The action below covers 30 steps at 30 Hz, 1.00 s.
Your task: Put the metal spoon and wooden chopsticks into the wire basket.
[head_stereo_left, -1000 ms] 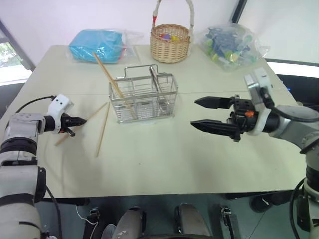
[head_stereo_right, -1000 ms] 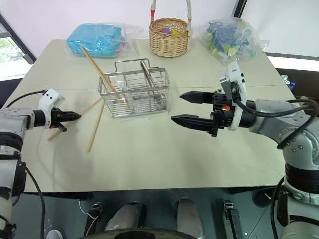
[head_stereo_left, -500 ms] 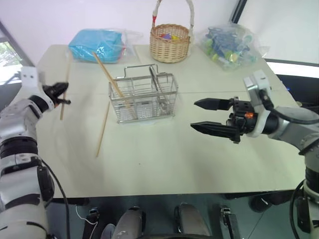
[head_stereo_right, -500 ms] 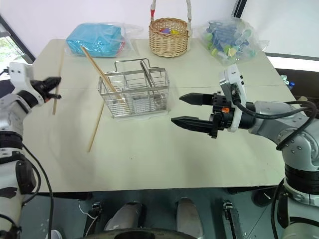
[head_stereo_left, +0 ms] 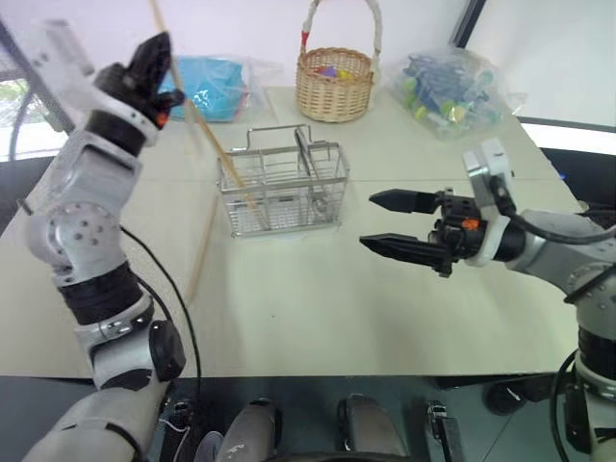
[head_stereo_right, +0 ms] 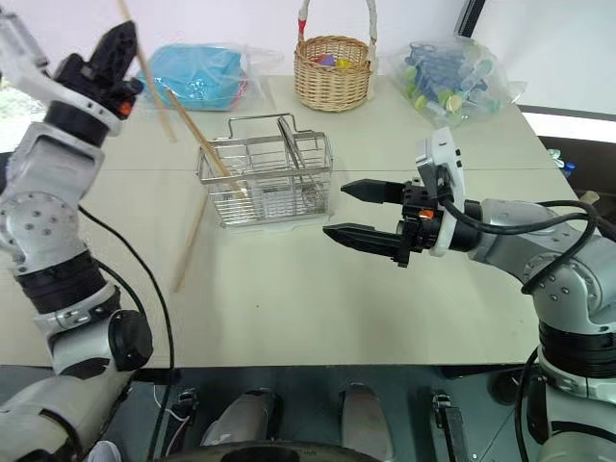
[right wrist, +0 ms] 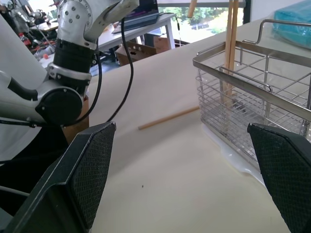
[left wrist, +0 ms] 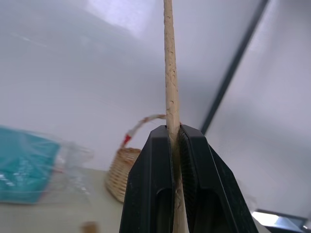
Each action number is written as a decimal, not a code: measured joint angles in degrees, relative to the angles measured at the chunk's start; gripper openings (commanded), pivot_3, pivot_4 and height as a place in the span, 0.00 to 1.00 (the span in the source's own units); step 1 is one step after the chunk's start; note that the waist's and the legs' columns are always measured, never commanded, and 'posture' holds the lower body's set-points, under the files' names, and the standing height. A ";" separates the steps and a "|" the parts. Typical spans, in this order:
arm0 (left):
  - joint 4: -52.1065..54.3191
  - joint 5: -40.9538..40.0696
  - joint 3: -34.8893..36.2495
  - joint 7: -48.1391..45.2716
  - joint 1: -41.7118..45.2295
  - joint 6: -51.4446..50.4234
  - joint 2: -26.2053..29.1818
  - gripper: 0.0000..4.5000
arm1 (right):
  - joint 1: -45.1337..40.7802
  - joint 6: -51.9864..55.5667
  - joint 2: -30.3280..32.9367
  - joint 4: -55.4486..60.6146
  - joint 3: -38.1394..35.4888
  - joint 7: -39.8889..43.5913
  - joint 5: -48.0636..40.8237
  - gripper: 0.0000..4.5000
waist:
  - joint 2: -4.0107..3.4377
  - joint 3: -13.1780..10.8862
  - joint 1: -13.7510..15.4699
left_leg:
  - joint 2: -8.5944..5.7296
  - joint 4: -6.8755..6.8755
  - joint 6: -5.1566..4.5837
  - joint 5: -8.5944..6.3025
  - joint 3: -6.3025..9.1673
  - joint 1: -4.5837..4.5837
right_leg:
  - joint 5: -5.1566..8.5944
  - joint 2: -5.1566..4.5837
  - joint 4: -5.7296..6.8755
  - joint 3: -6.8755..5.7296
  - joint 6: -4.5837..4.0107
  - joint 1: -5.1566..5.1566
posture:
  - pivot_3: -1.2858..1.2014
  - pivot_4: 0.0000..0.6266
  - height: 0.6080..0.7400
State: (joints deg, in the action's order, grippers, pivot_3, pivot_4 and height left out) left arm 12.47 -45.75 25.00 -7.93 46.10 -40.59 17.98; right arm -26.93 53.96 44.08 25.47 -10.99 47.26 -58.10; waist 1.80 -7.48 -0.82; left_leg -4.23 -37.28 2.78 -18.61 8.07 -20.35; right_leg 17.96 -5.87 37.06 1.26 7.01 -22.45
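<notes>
From the head cameras I see my left gripper (head_stereo_left: 154,60) raised high at the far left, clamped on one wooden chopstick (head_stereo_right: 146,72) that slants up past the fingers. The wire basket (head_stereo_left: 285,189) stands mid-table; another chopstick (head_stereo_left: 214,144) leans in its left compartment, and a third (head_stereo_left: 200,262) lies flat on the table (head_stereo_left: 318,308) just left of the basket. My right gripper (head_stereo_left: 397,223) hovers right of the basket with its fingers spread wide, holding nothing. I cannot pick out the metal spoon. At the far edge sit a teal packet in plastic (head_stereo_left: 207,87), a wicker basket (head_stereo_left: 334,82) and a bag of coloured pieces (head_stereo_left: 448,85); I can read no writing on any of them.

The left wrist camera has both fingers (left wrist: 150,184) pressed onto the chopstick (left wrist: 169,73).

The right wrist camera looks between its parted fingers (right wrist: 80,170) at the basket (right wrist: 252,111), chopsticks (right wrist: 229,43) upright inside, one (right wrist: 167,118) on the table.
</notes>
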 measured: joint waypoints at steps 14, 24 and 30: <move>-4.16 12.43 -12.60 -5.79 -6.23 13.40 -2.70 0.02 | -0.02 -0.63 -0.46 0.31 0.01 -2.98 -0.69 1.00 | 0.00 0.00 0.19 | -0.01 0.01 0.00 0.00 -0.03 -0.01 | 0.00 0.00 -0.06 -0.01 -0.01 0.03 | 0.52 0.24 1.00; -5.32 14.10 -14.08 -8.41 -7.72 15.77 -3.68 1.00 | -0.17 -0.74 -0.75 0.27 -0.04 -5.37 -1.26 1.00 | 0.00 0.00 0.18 | -0.01 0.01 0.00 0.00 -0.02 -0.01 | 0.00 0.00 -0.06 -0.01 -0.01 0.03 | 0.52 0.24 1.00; -3.64 13.67 -13.94 -7.88 -7.75 14.37 -3.41 1.00 | -0.62 -1.52 -1.48 -0.06 0.10 -5.35 -1.12 1.00 | 0.00 0.00 0.18 | -0.01 0.01 0.00 0.00 -0.02 -0.02 | 0.00 0.00 -0.06 -0.01 0.00 0.03 | 0.52 0.24 1.00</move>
State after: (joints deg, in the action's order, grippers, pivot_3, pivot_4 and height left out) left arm 8.84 -32.08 11.07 -15.81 38.35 -26.22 14.57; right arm -27.55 52.44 42.60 25.41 -10.89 41.91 -59.21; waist 1.80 -7.48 -0.64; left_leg -4.23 -37.27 2.77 -18.61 8.05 -20.37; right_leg 17.95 -5.87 37.00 1.25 7.01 -22.42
